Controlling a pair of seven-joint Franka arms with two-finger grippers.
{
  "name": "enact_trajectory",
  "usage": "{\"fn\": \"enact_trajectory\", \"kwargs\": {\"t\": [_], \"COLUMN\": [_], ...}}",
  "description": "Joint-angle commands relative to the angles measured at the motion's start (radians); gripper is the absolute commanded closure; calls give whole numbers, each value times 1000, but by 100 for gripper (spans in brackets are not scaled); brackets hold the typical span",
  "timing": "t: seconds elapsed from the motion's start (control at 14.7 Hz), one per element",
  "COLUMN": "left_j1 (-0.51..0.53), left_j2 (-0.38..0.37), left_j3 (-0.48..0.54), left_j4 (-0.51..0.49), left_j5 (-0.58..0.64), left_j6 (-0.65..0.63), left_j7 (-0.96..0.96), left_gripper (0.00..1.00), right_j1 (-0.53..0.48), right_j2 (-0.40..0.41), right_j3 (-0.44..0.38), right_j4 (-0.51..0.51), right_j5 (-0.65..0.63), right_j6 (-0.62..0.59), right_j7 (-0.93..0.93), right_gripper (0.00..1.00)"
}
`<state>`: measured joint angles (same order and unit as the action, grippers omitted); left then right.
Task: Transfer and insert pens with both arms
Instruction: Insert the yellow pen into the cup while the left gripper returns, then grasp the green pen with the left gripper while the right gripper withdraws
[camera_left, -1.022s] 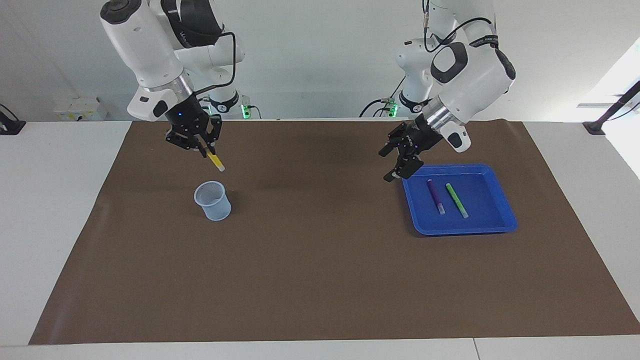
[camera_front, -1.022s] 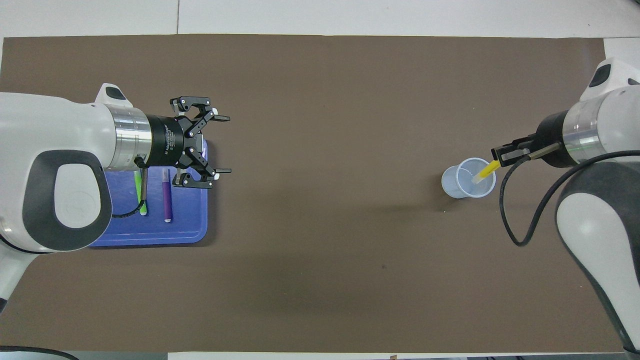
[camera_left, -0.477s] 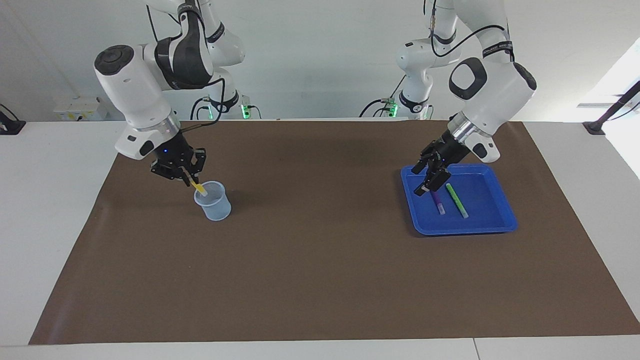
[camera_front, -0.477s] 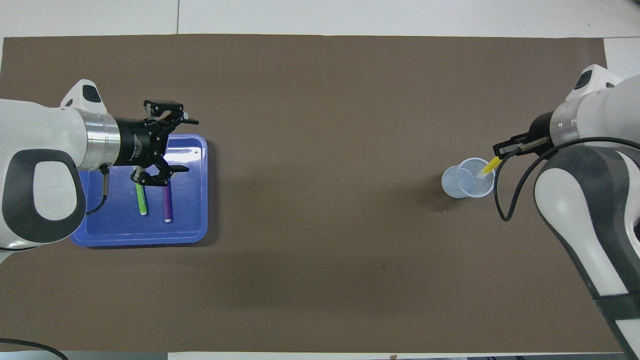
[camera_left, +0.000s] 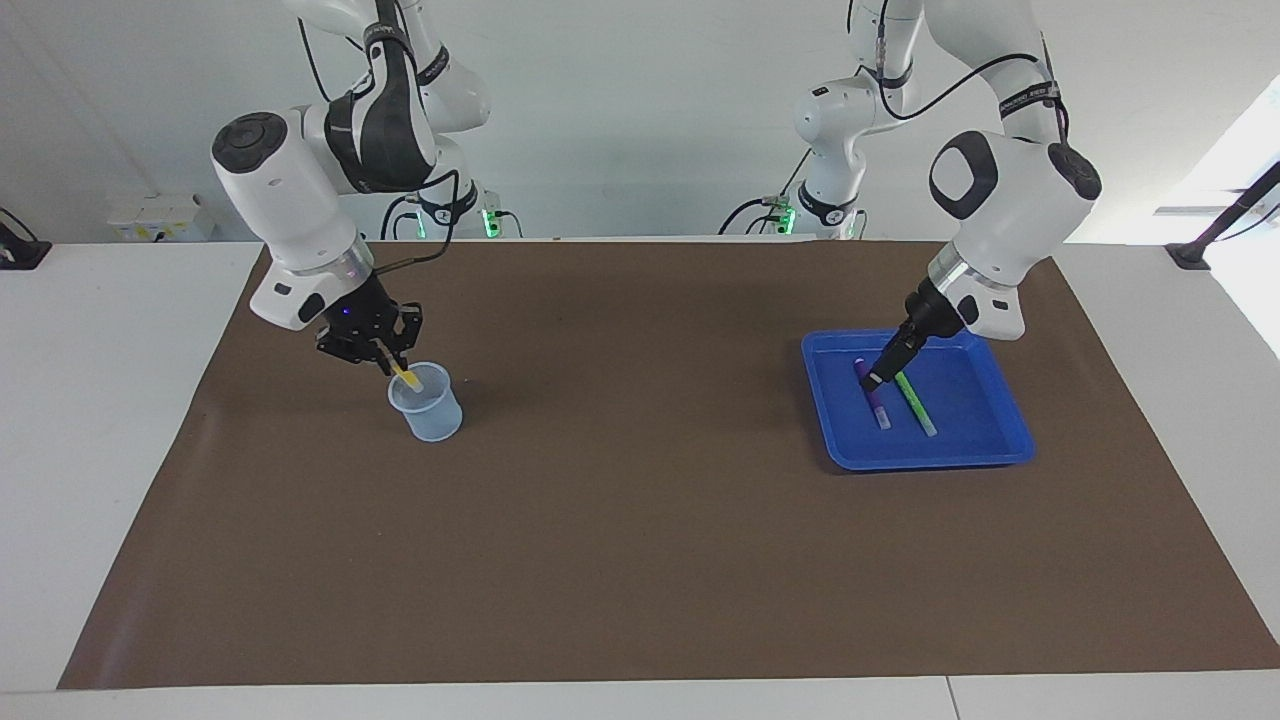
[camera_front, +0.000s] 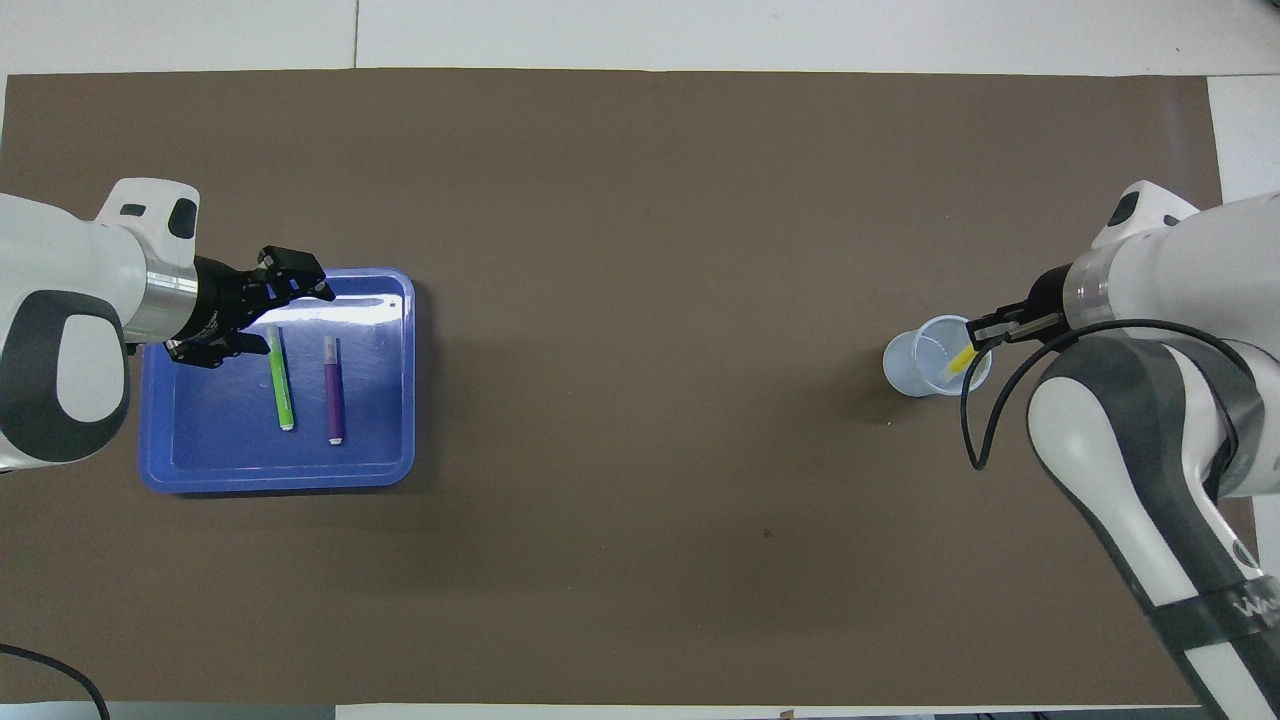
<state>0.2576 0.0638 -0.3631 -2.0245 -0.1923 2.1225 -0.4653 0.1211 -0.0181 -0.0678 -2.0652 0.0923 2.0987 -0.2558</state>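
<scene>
A: Item one, the right gripper (camera_left: 385, 355). What was recorded?

B: It was found just above the rim of the translucent cup (camera_left: 426, 402), at the right arm's end of the brown mat (camera_left: 640, 560). Its fingers were clenched on the yellow pen (camera_left: 406, 376), which was held at a slant with its lower end inside the cup's mouth. The upper end of that pen was hidden between the fingers, and in the overhead view only a short yellow stretch was seen.

A: Item two, the left gripper (camera_left: 880, 375)?

B: It was lowered toward the blue tray (camera_left: 930, 458) at the left arm's end of the mat, over the ends of the pens nearer to the robots. Its fingers were spread and nothing was grasped. No fingertip was touching a pen; from the facing view the fingers were seen nearly edge-on.

A: Item three, the remaining pens?

B: The purple pen (camera_front: 333, 389) and the green pen (camera_front: 281, 377) were catalogued lying flat in the tray, side by side and apart, pale ends away from the robots. The green one's far end was just beside the left gripper in the overhead view.
</scene>
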Motion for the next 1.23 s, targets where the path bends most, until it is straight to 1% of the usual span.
{"fn": "enact_trajectory", "kwargs": {"t": [0.0, 0.07, 0.14, 0.2, 0.27, 0.34, 0.48, 0.55, 0.68, 0.95, 1.09, 1.16], "left_j1": [52, 60, 66, 65, 62, 65, 86, 91, 89, 86, 86, 86], "left_j2": [60, 67, 77, 85, 90, 97, 112, 119, 113, 105, 106, 106], "left_j3": [-5, -5, -5, -5, -5, -5, -5, -5, -5, -5, -7, -7], "left_j4": [0, -5, -22, -31, -45, -60, -72, -77, -115, -158, -161, -163], "left_j5": [109, 125, 151, 190, 226, 247, 255, 258, 264, 264, 264, 264], "left_j6": [2, 4, 17, 40, 59, 91, 135, 136, 137, 137, 140, 140], "left_j7": [288, 344, 361, 364, 364, 366, 387, 413, 445, 439, 433, 432], "left_gripper": [0, 0, 0, 0, 0, 2, 8, 10, 13, 19, 23, 27], "right_j1": [-14, -14, -12, -11, -14, -8, 0, 2, 0, -5, 0, 3], "right_j2": [-45, -45, -45, -45, -37, -30, -25, -22, -28, -40, -43, -48], "right_j3": [5, 5, 5, 5, 6, 6, 14, 16, 14, 14, 16, 16], "right_j4": [-55, -53, -53, -52, -35, 14, 92, 126, 132, 131, 132, 128], "right_j5": [-9, -9, -9, -8, -3, 4, 33, 100, 248, 501, 608, 636], "right_j6": [21, 18, 18, 23, 24, 5, -90, -138, -186, -244, -259, -267], "right_j7": [-42, -51, -46, -34, -46, -48, -46, -42, -36, 7, 135, 197], "right_gripper": [37, 34, 26, 0, 0, 0, 0, 0, 0, 0, 0, 0]}}
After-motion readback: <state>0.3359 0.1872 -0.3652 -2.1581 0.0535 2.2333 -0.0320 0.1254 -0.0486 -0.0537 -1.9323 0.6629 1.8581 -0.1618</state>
